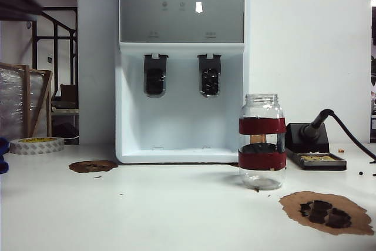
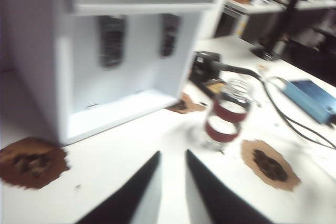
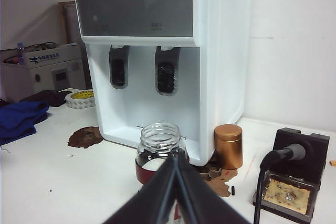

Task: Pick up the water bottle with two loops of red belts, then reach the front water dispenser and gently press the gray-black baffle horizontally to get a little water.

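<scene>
Water bottle (image 1: 262, 141) stands upright on the white tabletop (image 1: 147, 204), just right of the water dispenser (image 1: 181, 63) and nearer the camera than its base; mouth open, two dark red bands round the body. Nothing touches it. In the exterior view the left arm shows, blurred, in the top-left corner.

Dispenser sits at the far middle of the tabletop, gray upper panel w/ "AUX", two dark paddles over the recessed bay. The gray-black baffle (image 1: 210, 74) is the right one, the left paddle (image 1: 155, 74) hangs beside it; both untouched.

Left claw (image 2: 172, 174): in the left wrist view, blurred, its two dark fingers (image 2: 137, 184) stand slightly spread w/ a clear gap, nothing between them. It hangs over bare tabletop, near side of the dispenser, bottle ahead and to the right, apart from it.

Right claw (image 3: 176, 169): fingers pressed together to a point, pinching nothing, on the near side of the bottle (image 3: 159, 148); can't tell if the tips touch the glass.

Other stuff: copper-brown cylinder (image 3: 228, 146) by the dispenser's right corner, behind the bottle. Soldering iron stand (image 1: 312, 145) far right. Tape roll (image 1: 36, 144) far left. Brown stains on the tabletop, one near right (image 1: 326, 211), one left (image 1: 92, 166).
</scene>
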You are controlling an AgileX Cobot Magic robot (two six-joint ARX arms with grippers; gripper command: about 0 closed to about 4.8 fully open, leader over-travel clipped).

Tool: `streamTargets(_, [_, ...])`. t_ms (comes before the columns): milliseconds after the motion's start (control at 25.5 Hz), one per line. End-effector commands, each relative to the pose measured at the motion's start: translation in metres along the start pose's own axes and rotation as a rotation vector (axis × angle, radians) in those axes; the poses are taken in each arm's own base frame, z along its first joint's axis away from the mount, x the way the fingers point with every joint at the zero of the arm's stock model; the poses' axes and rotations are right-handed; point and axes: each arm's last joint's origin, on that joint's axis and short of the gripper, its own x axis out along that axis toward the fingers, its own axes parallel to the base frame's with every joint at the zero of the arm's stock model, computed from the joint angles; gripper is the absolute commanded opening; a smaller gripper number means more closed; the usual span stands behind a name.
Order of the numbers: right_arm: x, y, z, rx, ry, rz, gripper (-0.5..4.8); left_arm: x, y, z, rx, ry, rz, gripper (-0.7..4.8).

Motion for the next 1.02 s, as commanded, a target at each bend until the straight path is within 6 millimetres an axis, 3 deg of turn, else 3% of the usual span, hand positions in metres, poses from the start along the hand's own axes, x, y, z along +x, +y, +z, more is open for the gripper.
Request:
streamTargets(39, [0.000, 0.000, 0.001, -0.001, -0.015, 0.008, -0.02, 0.003, -0.009, 0.006, 0.096, -0.024, -0.006, 0.69])
streamTargets(78, [0.000, 0.000, 0.000, 0.000, -0.014, 0.008, -0.02, 0.004, -0.011, 0.006, 0.117, -0.024, 0.006, 0.69])
streamTargets(196, [0.000, 0.000, 0.000, 0.000, -0.014, 0.008, -0.02, 0.008, -0.026, 0.007, 0.193, 0.004, 0.076, 1.54])
streamTargets(548, [0.000, 0.000, 0.000, 0.003, -0.006, 0.008, -0.02, 0.006, -0.044, 0.019, 0.297, -0.018, 0.113, 1.65])
streamTargets(626, [0.000, 0.000, -0.001, 0.003, -0.004, 0.008, -0.02, 0.006, -0.046, 0.021, 0.299, -0.024, 0.066, 2.56])
streamTargets(861, [0.000, 0.000, -0.002, 0.007, 0.007, 0.007, -0.02, 0.006, -0.047, 0.021, 0.311, -0.025, 0.019, 2.57])
streamTargets(1018, [0.000, 0.000, -0.002, 0.008, 0.007, 0.008, -0.02, 0.009, -0.049, 0.021, 0.335, -0.024, 0.015, 2.91])
